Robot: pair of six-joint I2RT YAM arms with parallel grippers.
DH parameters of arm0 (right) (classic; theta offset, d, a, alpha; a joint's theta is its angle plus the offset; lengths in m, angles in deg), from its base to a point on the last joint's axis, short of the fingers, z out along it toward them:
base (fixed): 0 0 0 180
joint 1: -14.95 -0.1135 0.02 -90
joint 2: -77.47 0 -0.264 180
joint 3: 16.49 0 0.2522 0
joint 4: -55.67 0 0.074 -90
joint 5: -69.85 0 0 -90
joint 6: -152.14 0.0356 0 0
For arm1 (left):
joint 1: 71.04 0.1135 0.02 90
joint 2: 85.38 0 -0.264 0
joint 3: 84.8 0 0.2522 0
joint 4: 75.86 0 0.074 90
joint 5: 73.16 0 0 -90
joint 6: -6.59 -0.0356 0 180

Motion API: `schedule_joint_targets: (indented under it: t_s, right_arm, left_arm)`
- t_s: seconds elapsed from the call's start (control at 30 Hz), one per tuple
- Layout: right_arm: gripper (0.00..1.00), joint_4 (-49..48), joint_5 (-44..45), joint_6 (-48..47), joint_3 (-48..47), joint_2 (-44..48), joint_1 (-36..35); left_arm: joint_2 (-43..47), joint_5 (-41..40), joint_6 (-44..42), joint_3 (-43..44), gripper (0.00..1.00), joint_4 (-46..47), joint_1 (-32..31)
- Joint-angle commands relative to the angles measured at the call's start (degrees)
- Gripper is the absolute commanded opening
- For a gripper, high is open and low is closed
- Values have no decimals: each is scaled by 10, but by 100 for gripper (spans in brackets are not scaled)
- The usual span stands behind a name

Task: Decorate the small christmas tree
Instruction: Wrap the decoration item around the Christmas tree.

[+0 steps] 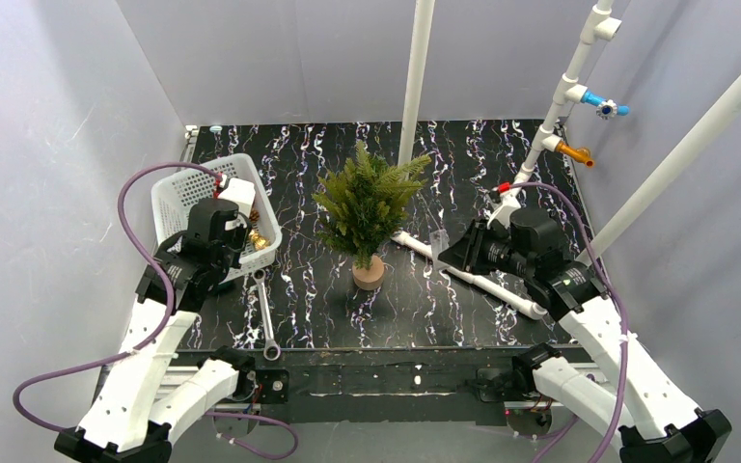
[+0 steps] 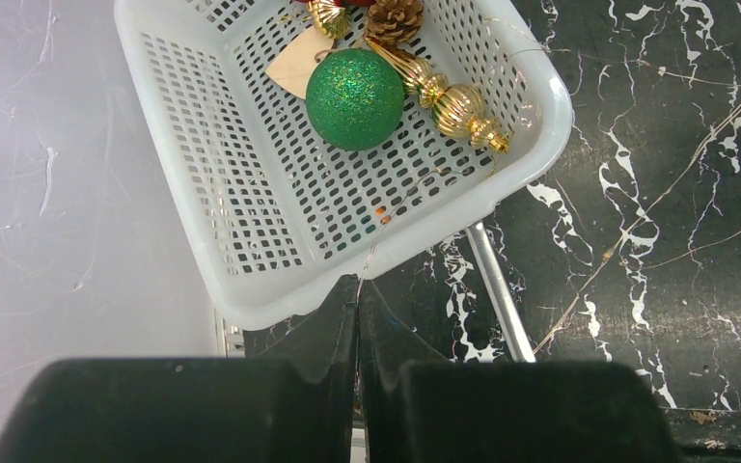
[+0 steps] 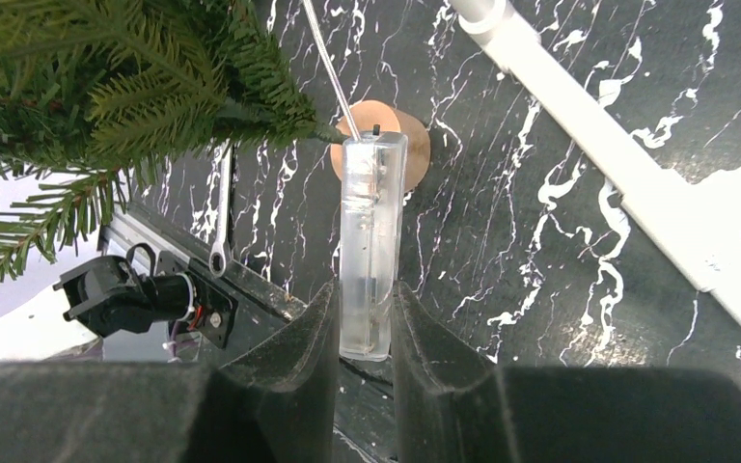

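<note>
Top external view: a black, white-veined marble table (image 1: pixel 309 299) is boxed in by pale grey walls (image 1: pixel 58 145), with white pipes (image 1: pixel 415 77) rising at the back. The small christmas tree (image 1: pixel 367 207) stands upright mid-table, and a white basket (image 1: pixel 169 193) sits at the left.

Left wrist view: the left gripper (image 2: pixel 357 289), fingers pressed together on a thin wire (image 2: pixel 374 256), hangs at the basket's near rim.

Right wrist view: the right gripper (image 3: pixel 365 294) narrowly clamps a clear plastic box (image 3: pixel 371 222), whose far end points at the tree's tan base (image 3: pixel 417 145).

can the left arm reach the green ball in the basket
Probably yes for reach: the green ball lies uncovered in the open basket, but the left claw is shut on a thin wire.
</note>
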Motion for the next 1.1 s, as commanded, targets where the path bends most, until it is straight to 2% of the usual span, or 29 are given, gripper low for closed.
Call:
schedule_joint_targets:
  t_s: [0.0, 0.73, 1.07]
  right_arm:
    - [1, -6, 1, 9, 4, 9, -20]
    - [1, -4, 59, 36, -12, -15, -143]
    - [1, -17, 78, 63, 21, -7, -175]
  left_arm:
    - [-4, -5, -1, 11, 0, -24, -2]
    - [-1, -5, 0, 5, 0, -25, -2]
    - [0, -6, 0, 5, 0, -27, -2]
